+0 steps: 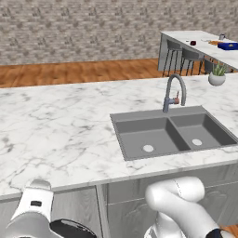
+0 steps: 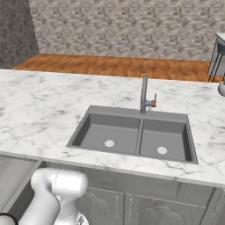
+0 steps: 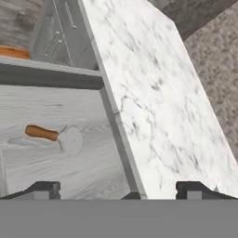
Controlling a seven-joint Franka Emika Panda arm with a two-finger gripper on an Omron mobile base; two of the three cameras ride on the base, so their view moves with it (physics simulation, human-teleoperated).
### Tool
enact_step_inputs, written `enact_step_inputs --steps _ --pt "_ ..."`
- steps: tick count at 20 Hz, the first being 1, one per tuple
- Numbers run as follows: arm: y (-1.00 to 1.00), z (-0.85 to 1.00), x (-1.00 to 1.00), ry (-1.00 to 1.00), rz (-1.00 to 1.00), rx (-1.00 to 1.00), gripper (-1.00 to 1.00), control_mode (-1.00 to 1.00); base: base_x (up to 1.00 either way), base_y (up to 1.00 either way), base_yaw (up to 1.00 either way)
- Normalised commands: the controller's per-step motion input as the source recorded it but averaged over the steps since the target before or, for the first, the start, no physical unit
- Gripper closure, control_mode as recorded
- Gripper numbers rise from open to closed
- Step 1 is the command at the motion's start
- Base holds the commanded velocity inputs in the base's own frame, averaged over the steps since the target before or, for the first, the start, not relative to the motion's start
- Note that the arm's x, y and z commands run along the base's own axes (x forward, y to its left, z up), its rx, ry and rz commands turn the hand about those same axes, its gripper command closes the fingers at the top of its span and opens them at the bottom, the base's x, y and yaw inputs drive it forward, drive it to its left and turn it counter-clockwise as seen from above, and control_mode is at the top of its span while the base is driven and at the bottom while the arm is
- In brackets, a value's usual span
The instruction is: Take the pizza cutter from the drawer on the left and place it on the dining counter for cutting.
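In the hand view I look down into the open drawer [image 3: 51, 167], whose pale wood-grain floor lies beside the marble counter edge. The pizza cutter [image 3: 51, 135] lies flat in it, its brown handle pointing left and its round blade to the right. My gripper [image 3: 121, 191] hangs open above the drawer, its finger tips [image 3: 45, 188] wide apart and holding nothing; the cutter is ahead of them and apart. The pulled-out drawer [image 2: 12, 175] also shows at the lower left of the right base view. The dining counter [image 1: 197, 37] stands far off at the upper right.
A grey double sink [image 1: 172, 132] with a curved faucet [image 1: 173, 93] is set in the marble counter [image 1: 56, 130]. A small potted plant [image 1: 216, 76] stands at its right end. Stools [image 1: 179, 58] line the dining counter, which carries a blue item [image 1: 228, 45].
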Motion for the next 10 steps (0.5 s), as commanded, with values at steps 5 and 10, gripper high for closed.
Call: enact_step_inputs --steps 5,10 --pt "0.00 0.00 0.56 0.20 -0.08 0.05 -1.00 -1.00 0.00 0.00 0.00" --pt "0.09 -0.30 0.41 0.16 -0.09 0.03 -1.00 -1.00 0.00 0.00 0.00"
